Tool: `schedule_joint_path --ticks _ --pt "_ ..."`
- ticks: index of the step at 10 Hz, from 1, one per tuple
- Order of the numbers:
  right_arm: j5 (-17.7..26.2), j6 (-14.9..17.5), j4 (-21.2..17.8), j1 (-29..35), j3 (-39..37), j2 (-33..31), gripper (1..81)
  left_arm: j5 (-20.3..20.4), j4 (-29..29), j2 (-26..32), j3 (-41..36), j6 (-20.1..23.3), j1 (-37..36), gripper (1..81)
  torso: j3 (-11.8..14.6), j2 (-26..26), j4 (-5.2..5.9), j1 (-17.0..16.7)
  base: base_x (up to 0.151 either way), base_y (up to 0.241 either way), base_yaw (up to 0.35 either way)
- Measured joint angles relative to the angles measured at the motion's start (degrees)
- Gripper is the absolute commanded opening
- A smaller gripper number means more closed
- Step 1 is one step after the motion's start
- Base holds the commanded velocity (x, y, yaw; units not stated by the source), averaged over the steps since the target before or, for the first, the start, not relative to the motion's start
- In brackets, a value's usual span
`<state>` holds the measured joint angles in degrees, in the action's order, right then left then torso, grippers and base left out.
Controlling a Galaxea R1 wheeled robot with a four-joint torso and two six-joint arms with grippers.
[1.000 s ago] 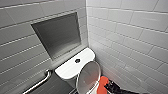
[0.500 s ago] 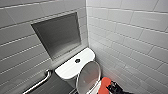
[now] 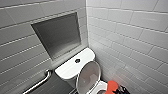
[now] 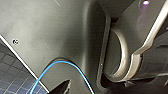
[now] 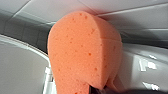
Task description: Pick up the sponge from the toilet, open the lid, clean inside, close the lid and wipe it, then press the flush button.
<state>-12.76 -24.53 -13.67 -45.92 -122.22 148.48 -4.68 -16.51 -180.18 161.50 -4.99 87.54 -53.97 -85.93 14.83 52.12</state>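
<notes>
- The pale grey tiled walls [image 3: 130, 30] meet in a corner, with a square grey recessed niche [image 3: 58, 35] set into the left one.
- The glossy white ceramic toilet [image 3: 71, 70] stands in that corner, below the niche.
- A curved metal grab bar [image 3: 37, 83] runs along the wall beside the tank.
- The smooth white oval plastic lid [image 3: 88, 76] stands raised, leaning back toward the tank. It stood the same way in both earlier head views, so it has not shifted in the last second. I judge the opening step done and the bowl ready for cleaning.
- The small orange-red porous foam sponge [image 3: 111, 87] hangs just beside the raised lid, above the bowl's rim. The right wrist view shows it bulging close to white ceramic [image 5: 82, 52].
- The right end effector [image 3: 118, 89] pinches the sponge from behind.
- The left end effector: I cannot tell its state.
- The small dark round metal-rimmed flush button [image 3: 77, 60] sits untouched in the middle of the tank top.
</notes>
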Motion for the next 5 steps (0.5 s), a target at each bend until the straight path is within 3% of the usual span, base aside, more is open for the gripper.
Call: schedule_joint_path --ticks 3,5 --pt "-6.8 0.0 -1.4 -5.9 1.9 -2.0 1.0 0.0 0.0 0.0 0.0 0.0 0.0 81.1 0.0 0.0 0.00 0.0 0.000 0.000 0.000" --pt "-9.1 0.0 -1.9 -8.1 4.3 -3.9 1.0 0.0 0.0 -0.3 0.0 0.0 0.0 81.1 0.0 0.0 0.00 0.0 0.000 0.000 0.000"
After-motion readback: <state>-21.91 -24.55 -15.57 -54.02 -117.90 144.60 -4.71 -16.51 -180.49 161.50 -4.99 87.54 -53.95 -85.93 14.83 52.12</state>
